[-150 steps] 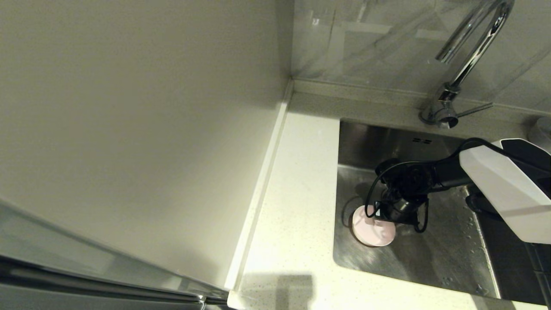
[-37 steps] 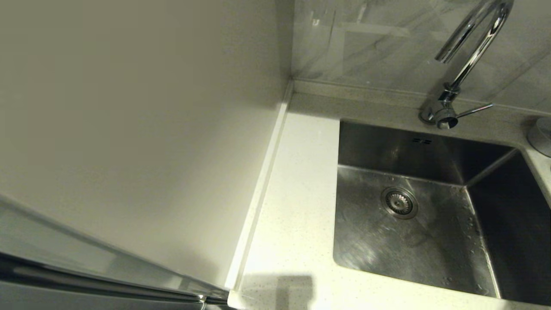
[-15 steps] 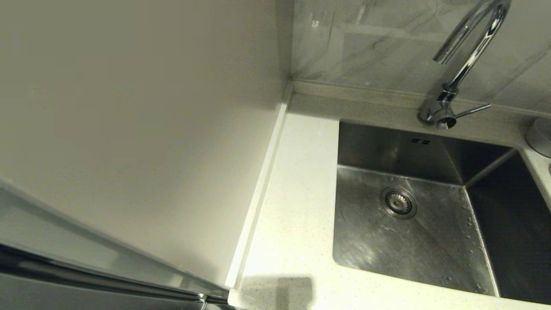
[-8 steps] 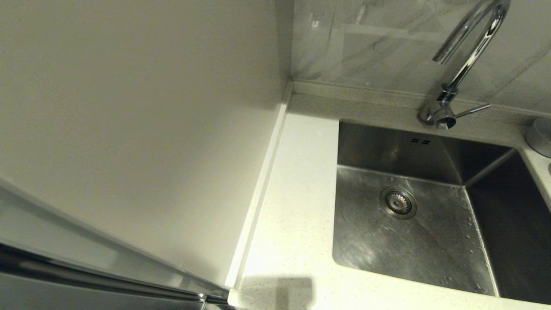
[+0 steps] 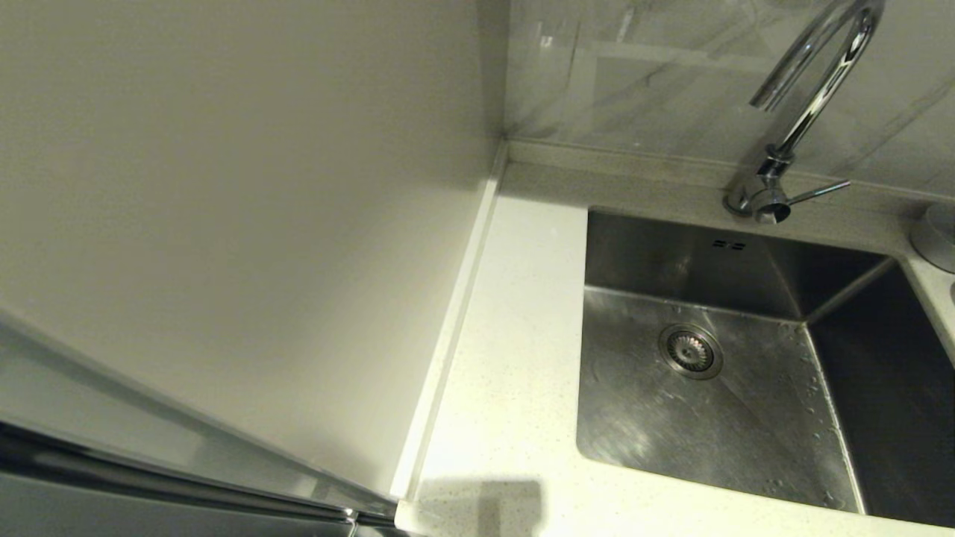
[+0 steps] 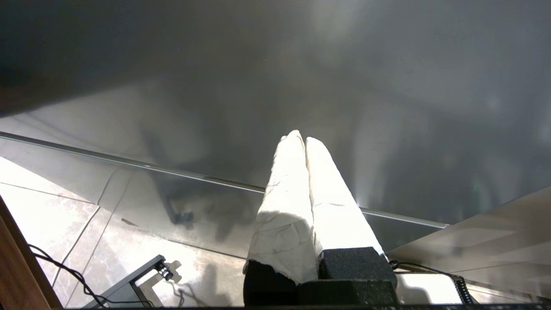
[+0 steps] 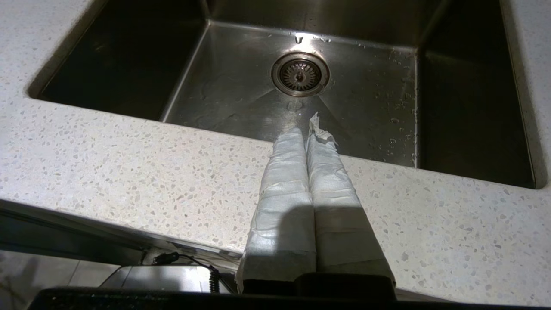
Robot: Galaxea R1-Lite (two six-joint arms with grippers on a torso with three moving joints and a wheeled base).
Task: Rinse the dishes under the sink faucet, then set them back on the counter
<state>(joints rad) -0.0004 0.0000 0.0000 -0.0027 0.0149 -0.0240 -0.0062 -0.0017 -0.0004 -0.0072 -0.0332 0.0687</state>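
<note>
Across the head view, the counter (image 5: 515, 358) is bare on the strip beside the sink (image 5: 746, 253), and the sink holds nothing: only water droplets on its floor and the drain strainer (image 5: 691, 350) uncovered. Faucet (image 5: 813, 97) stands at the back edge, no water stream visible. None of the bowls shows in any view, so their location cannot be confirmed from here; judged from the wet, empty basin, rinsing appears finished or nearly so, with placement presumably on counter outside the frame. Right gripper (image 7: 306, 134): wrapped fingers pressed together, holding nothing, hanging over the front counter edge and pointing toward the strainer. Left gripper (image 6: 300, 137): fingers likewise closed, empty, parked low, facing a dark cabinet front above the floor.
</note>
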